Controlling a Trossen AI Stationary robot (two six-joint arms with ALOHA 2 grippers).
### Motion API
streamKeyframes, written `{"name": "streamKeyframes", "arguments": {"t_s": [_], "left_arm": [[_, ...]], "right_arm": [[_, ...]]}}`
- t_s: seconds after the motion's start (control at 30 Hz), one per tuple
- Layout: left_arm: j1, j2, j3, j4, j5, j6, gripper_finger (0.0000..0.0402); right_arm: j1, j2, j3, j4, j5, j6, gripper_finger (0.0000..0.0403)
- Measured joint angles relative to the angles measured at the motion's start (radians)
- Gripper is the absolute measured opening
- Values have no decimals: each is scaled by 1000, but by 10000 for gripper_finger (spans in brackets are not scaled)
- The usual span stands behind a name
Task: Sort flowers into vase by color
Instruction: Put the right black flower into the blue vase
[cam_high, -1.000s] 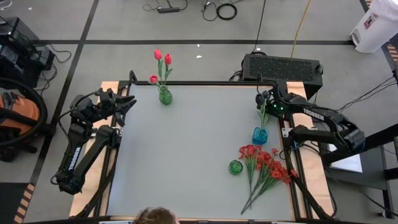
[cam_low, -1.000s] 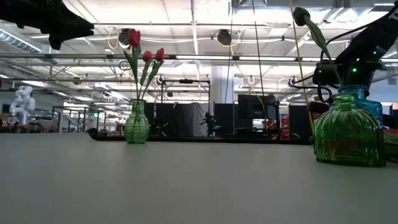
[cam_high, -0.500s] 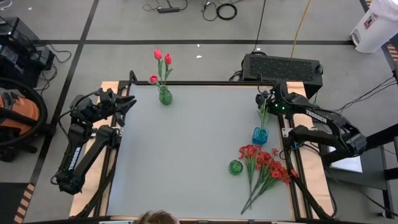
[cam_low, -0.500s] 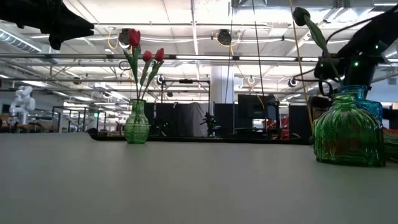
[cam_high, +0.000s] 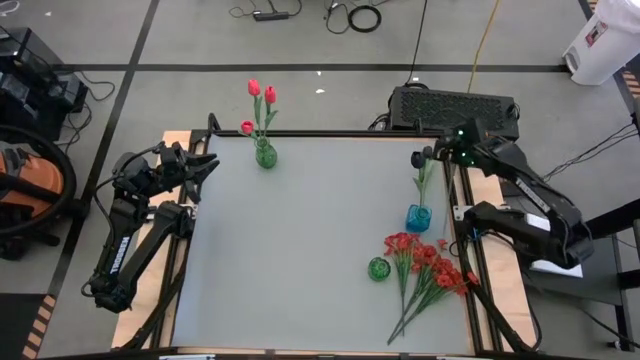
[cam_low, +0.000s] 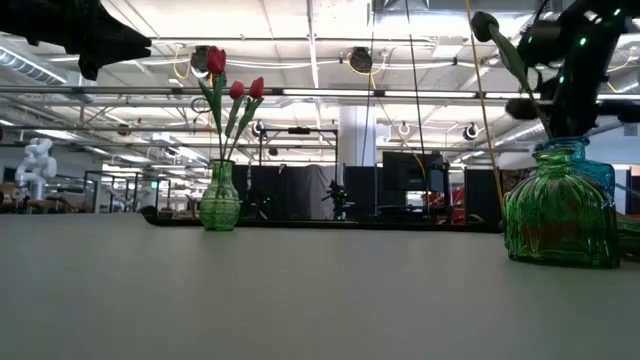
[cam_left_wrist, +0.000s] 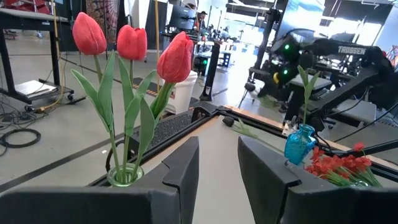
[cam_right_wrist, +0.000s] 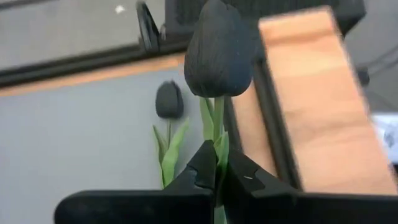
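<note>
Right pincer (cam_right_wrist: 214, 167) is clamped on the green stem of a black tulip (cam_right_wrist: 218, 50), at the upper right of the high view, over the desk's (cam_high: 310, 240) far right corner. Another black tulip (cam_high: 426, 172) stands in the blue vase (cam_high: 418, 217) just below it. Left pincer (cam_left_wrist: 216, 163) waits at the left edge of the high view, fingers apart, holding nothing. Three red tulips (cam_high: 258, 103) stand in a green vase (cam_high: 265, 154) at upper centre. Red blossoms (cam_high: 428, 268) lie at lower right beside a second green vase (cam_high: 378, 268).
</note>
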Motion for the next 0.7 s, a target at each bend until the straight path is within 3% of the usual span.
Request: {"name": "streamKeyframes", "arguments": {"t_s": [0.23, 0.57, 0.7], "left_arm": [[0, 0, 0, 0, 0, 0, 118], [0, 0, 0, 0, 0, 0, 118], [0, 0, 0, 0, 0, 0, 118]], "right_arm": [[0, -150, 44, -31, 12, -133, 0], [0, -495, 44, -33, -2, -300, 0], [0, -591, 44, 56, -92, -342, 0]]}}
